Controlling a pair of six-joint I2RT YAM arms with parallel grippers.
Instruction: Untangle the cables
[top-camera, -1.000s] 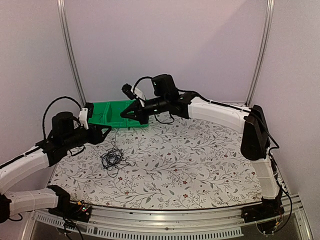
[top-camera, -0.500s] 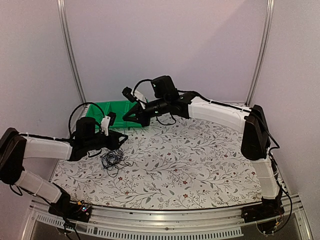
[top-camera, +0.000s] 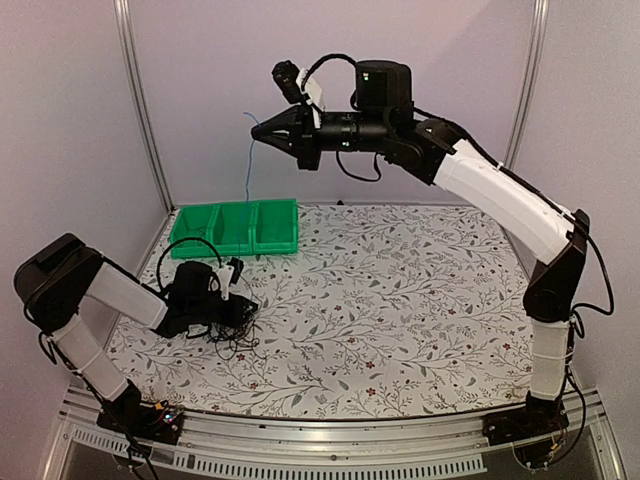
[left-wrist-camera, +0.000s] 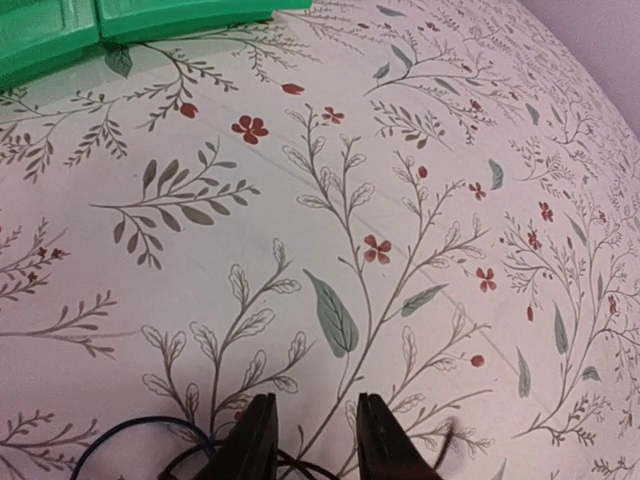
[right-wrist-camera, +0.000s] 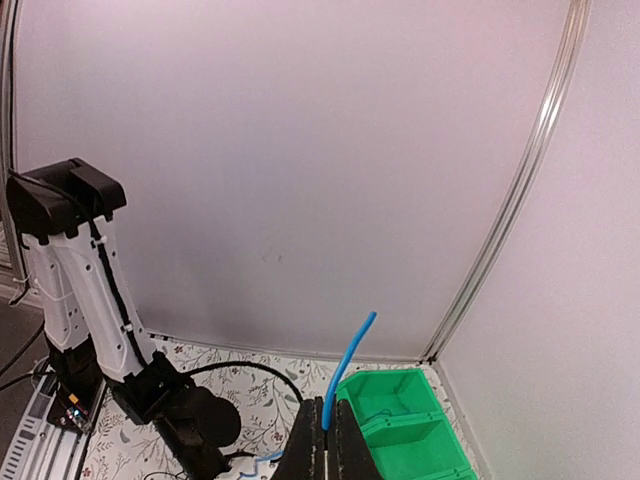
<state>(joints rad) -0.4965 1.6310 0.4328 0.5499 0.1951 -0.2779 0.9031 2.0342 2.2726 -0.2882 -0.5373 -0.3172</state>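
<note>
The cables (top-camera: 236, 328) are a small wiry black bundle on the floral table near its left edge. My left gripper (top-camera: 248, 310) is low over this bundle, and its jaws are partly closed. In the left wrist view my left gripper (left-wrist-camera: 318, 440) straddles black wires (left-wrist-camera: 299, 465), with a dark blue wire (left-wrist-camera: 140, 420) curving beside them. My right gripper (top-camera: 257, 134) is raised high above the green bin (top-camera: 237, 240) and shut on a thin blue cable (top-camera: 249, 165) that hangs down from it. In the right wrist view my right gripper (right-wrist-camera: 325, 422) pinches the blue cable (right-wrist-camera: 352, 355), whose end sticks up past the fingertips.
The green bin (right-wrist-camera: 406, 422) has three compartments and stands at the back left against the wall. Metal frame posts (top-camera: 140, 110) rise at the back corners. The left arm (right-wrist-camera: 75, 270) stands folded at the table's left side.
My right arm has risen from bin level to high above it, drawing the blue cable up. My left arm has swung in and dropped onto the black bundle.
</note>
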